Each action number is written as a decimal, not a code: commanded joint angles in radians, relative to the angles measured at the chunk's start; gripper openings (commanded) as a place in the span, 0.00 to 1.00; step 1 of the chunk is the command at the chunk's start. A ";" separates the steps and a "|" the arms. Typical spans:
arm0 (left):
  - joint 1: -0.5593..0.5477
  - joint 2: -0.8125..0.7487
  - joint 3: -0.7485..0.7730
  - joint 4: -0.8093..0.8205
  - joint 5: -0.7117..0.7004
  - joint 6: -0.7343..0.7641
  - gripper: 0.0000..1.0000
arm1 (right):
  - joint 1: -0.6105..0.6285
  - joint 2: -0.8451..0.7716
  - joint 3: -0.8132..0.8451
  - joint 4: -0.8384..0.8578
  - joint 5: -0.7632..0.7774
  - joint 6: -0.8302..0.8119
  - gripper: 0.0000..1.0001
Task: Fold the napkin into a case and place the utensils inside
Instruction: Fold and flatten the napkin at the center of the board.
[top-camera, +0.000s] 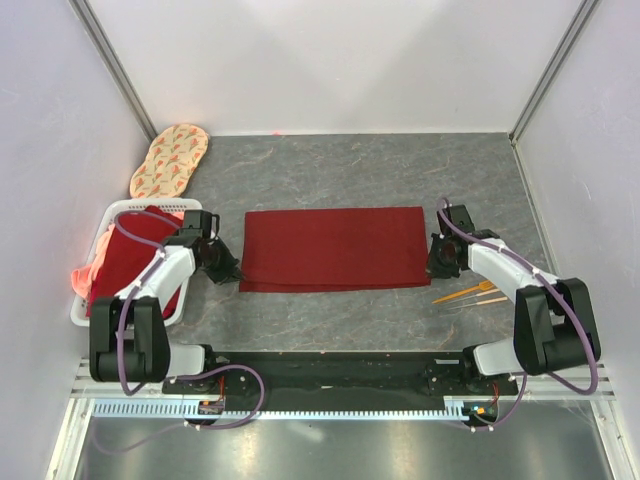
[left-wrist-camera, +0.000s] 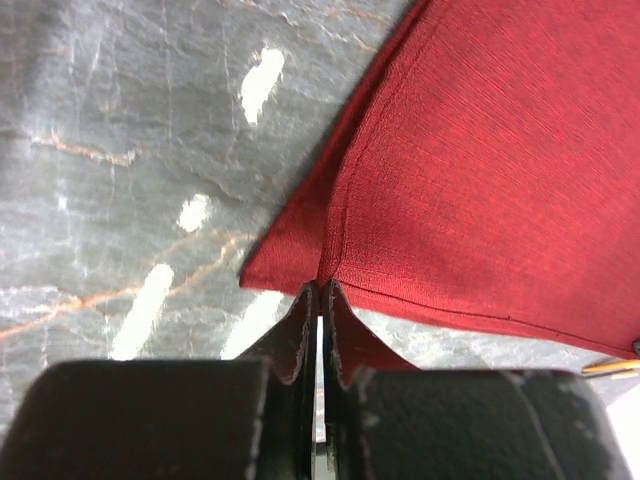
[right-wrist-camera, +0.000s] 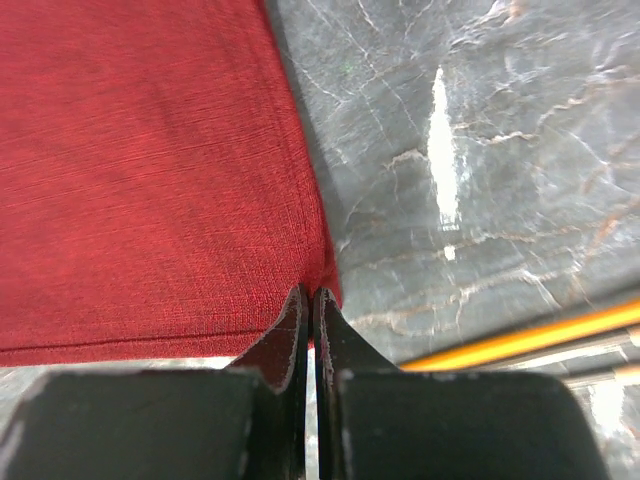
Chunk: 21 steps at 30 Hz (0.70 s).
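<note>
Left arm (top-camera: 150, 285): low, reaching toward 3 o'clock. Left claw (left-wrist-camera: 320, 295): together, pinching the napkin (top-camera: 335, 247) at its 8 o'clock corner.
Right arm (top-camera: 510, 275): mirrored. Right claw (right-wrist-camera: 307, 300): together on the 4 o'clock corner.
Napkin: folded rectangle, flat mid-bench (top-camera: 330, 170), long axis 9–3.
Utensils (top-camera: 470, 294): near the right claw, at its 4 o'clock, lying 8–2.

Bright, even light falls from overhead, and shadows in the top view are short and soft. White glare streaks the glossy table (left-wrist-camera: 100, 150) between eight and eleven o'clock in the left wrist view and at two o'clock in the right wrist view. The napkin (left-wrist-camera: 480, 150) weave is sharp. At six o'clock the left gripper (left-wrist-camera: 320, 292) and right gripper (right-wrist-camera: 308, 295) are dark and slightly blurred.
</note>
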 joint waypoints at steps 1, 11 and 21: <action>0.000 -0.068 0.049 -0.058 -0.010 0.006 0.02 | 0.003 -0.084 0.082 -0.088 0.024 0.007 0.00; 0.000 -0.107 0.059 -0.118 -0.012 -0.008 0.02 | 0.006 -0.139 0.092 -0.166 0.010 0.020 0.00; 0.000 -0.038 0.031 -0.107 -0.072 -0.008 0.02 | 0.014 -0.083 0.021 -0.125 0.008 0.043 0.00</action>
